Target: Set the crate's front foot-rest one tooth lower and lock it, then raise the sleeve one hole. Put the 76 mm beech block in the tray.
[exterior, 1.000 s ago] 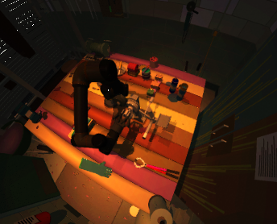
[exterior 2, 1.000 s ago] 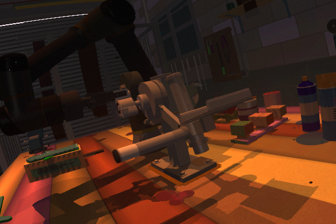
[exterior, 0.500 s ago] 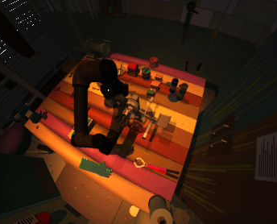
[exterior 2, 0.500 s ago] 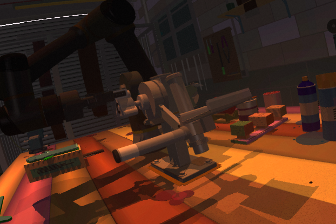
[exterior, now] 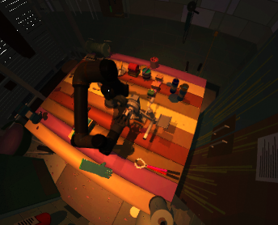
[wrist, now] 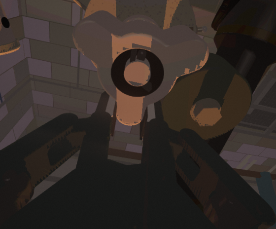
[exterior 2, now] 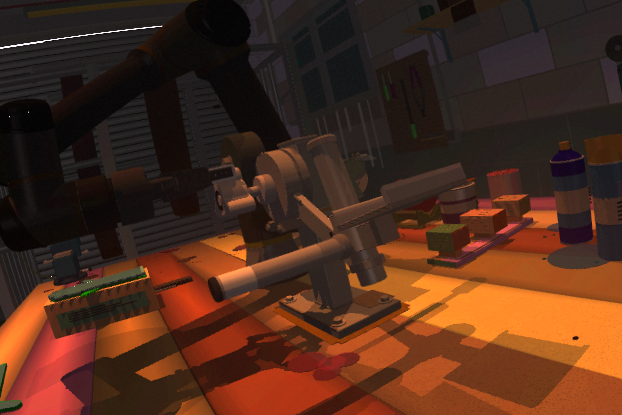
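In the middle of the striped bench stands the grey metal foot-rest fixture (exterior 2: pixel 331 230) on a bolted base plate, with a toothed bar sloping up to the right and a round sleeve tube (exterior 2: pixel 281 270) jutting toward the left front. On its left side sits a pale lobed lock knob (wrist: pixel 138 66) (exterior 2: pixel 236 192). My gripper (wrist: pixel 127 123) (exterior 2: pixel 221 190) comes in level from the left and is closed on one lobe of that knob. Three wooden blocks (exterior 2: pixel 479 222) rest on a purple tray (exterior 2: pixel 482 245) further back on the right.
A brown disc with a hex bolt (wrist: pixel 207 106) sits right beside the knob. A toothed wooden holder (exterior 2: pixel 100 295) lies at the bench's left edge. Spray cans (exterior 2: pixel 572 195) stand at the far right, and small tins (exterior 2: pixel 459 197) stand behind the tray.
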You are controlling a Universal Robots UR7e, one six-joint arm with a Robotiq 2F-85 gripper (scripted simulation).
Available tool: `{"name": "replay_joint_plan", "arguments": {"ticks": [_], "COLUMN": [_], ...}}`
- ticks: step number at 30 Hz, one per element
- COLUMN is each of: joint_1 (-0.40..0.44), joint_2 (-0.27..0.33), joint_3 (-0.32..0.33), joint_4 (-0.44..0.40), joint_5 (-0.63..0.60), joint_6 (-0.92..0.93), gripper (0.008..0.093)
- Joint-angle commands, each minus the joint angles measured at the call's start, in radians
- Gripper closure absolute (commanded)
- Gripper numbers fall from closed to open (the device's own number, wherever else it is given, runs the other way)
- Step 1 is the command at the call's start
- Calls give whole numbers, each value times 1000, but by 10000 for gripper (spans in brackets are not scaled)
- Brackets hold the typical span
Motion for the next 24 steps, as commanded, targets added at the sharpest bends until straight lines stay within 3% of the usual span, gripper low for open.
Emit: {"name": "replay_joint_plan", "arguments": {"ticks": [1,24], "joint_1": [-1,-29], "joint_2": [-2,-15], "joint_3": [1,37], "joint_4": [0,-22], "joint_5": [-2,-30], "joint_6": [-19,-479], "gripper": [934,934]}}
